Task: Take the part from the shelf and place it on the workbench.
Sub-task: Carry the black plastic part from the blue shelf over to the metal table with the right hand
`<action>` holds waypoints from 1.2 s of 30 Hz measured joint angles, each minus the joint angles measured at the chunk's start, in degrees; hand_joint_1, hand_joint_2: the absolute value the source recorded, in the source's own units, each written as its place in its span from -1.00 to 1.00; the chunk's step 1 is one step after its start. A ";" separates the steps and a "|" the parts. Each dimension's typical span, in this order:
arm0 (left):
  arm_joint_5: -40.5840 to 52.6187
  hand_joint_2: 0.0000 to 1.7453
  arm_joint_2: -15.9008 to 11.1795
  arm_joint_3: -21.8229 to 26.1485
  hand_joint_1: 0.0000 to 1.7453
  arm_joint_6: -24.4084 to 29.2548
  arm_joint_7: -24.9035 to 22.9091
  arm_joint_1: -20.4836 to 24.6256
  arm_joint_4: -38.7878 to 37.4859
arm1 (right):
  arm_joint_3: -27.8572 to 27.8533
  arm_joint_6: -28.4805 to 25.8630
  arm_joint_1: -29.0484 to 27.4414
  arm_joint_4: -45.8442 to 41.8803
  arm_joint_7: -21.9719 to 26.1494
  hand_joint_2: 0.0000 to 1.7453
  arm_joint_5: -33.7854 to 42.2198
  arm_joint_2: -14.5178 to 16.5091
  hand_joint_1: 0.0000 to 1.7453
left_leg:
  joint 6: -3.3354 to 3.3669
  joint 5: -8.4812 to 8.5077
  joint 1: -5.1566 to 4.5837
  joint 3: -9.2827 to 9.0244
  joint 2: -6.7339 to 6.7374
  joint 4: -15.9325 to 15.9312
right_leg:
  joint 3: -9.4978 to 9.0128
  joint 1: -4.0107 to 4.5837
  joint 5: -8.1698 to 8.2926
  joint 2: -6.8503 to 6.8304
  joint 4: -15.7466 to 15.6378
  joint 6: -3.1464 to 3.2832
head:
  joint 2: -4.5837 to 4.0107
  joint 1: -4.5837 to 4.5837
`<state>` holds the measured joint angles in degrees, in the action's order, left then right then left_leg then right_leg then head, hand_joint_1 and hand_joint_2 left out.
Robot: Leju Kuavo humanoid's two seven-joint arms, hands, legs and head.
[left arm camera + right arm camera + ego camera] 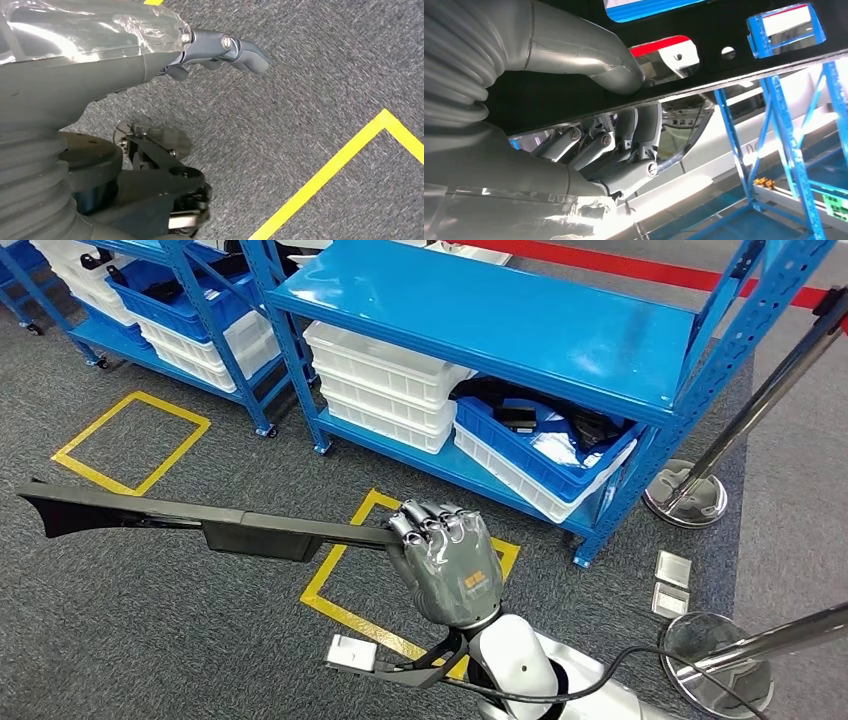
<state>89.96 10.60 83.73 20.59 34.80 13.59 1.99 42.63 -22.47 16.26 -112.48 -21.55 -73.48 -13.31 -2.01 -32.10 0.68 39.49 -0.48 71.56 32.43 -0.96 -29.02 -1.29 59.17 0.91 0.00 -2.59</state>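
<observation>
In the head view a long, flat black part [250,532] juts out level over the carpet, flaring wider at the far left. My right hand [450,565] grips its near end, fingers wrapped over the top. In the right wrist view the thumb [594,67] presses on one face of the black part [744,40] while the fingers [624,150] curl under the other face. My left hand [150,60] hangs above the grey carpet, its fingers [242,50] apart and holding nothing.
A blue shelf [520,320] stands just ahead, with white bins [385,380] and a blue bin [540,455] on its lower level. Yellow floor squares [130,440] mark the carpet. Two stanchion bases [685,495] [715,665] stand to the right.
</observation>
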 joint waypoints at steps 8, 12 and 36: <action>0.00 1.00 -0.01 0.00 -1.00 0.00 0.01 -0.02 0.00 | -0.01 0.01 0.16 0.00 0.03 1.00 -0.03 0.32 1.00 | 2.17 4.81 -0.48 -5.73 0.71 -13.36 | -0.09 0.35 -1.26 -1.05 0.72 -1.59 | 0.00 0.01; 0.00 1.00 0.00 0.00 -1.00 -0.02 0.02 0.02 0.00 | -0.01 0.02 0.14 0.00 0.02 1.00 -0.03 0.32 1.00 | 3.09 5.12 -0.29 -5.92 -0.05 -13.90 | 5.48 0.20 -7.43 0.82 12.72 -2.14 | 0.00 -0.69; -0.01 1.00 -0.03 0.00 -1.00 -0.04 0.02 -0.13 0.00 | 0.03 0.35 0.53 0.00 0.13 1.00 0.07 0.58 1.00 | 1.32 4.76 -1.11 -4.84 1.84 -12.23 | -0.35 0.19 -0.97 -2.20 0.41 -1.18 | 0.00 0.15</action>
<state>89.95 10.57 83.73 20.55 34.82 13.46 1.99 42.66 -22.12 16.79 -112.48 -21.42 -73.41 -12.72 -0.69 -27.34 -0.44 34.64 1.35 59.33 32.08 -0.77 -29.99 -3.49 59.57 -0.27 0.00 -2.44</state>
